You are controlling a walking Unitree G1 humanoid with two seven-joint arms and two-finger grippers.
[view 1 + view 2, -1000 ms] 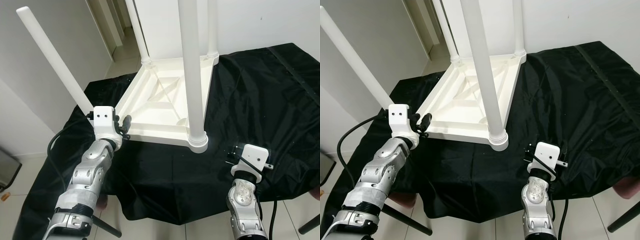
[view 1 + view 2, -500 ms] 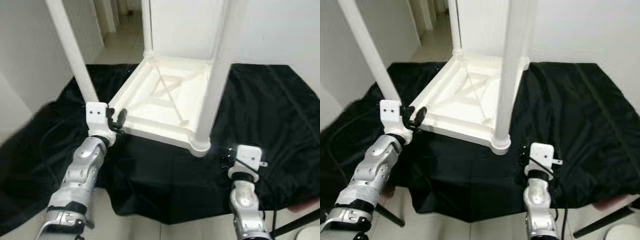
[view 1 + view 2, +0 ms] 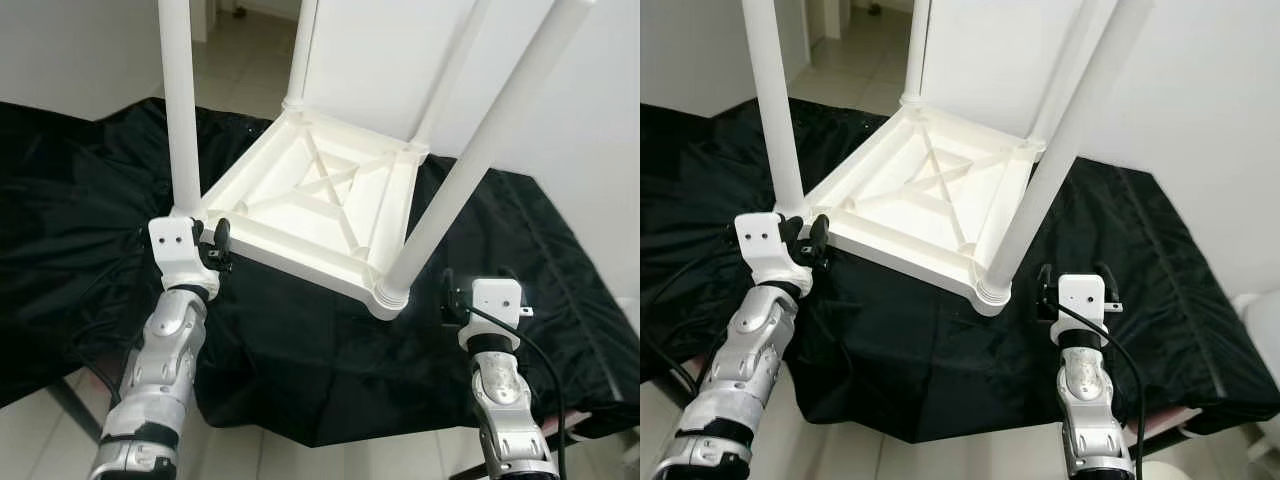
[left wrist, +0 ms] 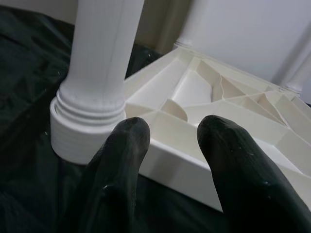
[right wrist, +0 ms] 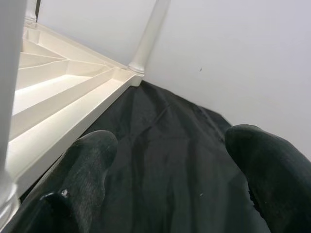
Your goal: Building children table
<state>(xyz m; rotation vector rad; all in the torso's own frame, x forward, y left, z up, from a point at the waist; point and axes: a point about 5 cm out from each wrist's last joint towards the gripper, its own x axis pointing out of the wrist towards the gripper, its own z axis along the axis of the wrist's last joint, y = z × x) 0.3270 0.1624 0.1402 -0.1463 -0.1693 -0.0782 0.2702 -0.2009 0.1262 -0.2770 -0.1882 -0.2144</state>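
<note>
A white children's table lies upside down on a black cloth, its legs pointing up. The near-left leg stands upright in its threaded corner collar. My left gripper is at that corner, open, with its fingers just beside the collar and against the table's rim, holding nothing. The near-right leg rises from its corner collar. To the right of that corner my right gripper hovers open over the cloth, holding nothing.
A white wall stands close behind and to the right of the table. Tiled floor runs off at the back left. The cloth hangs over the near edge, with pale floor below.
The near-left leg slanted far to the left a second ago and now stands upright at its corner. The whole picture has shifted as the camera moved.
</note>
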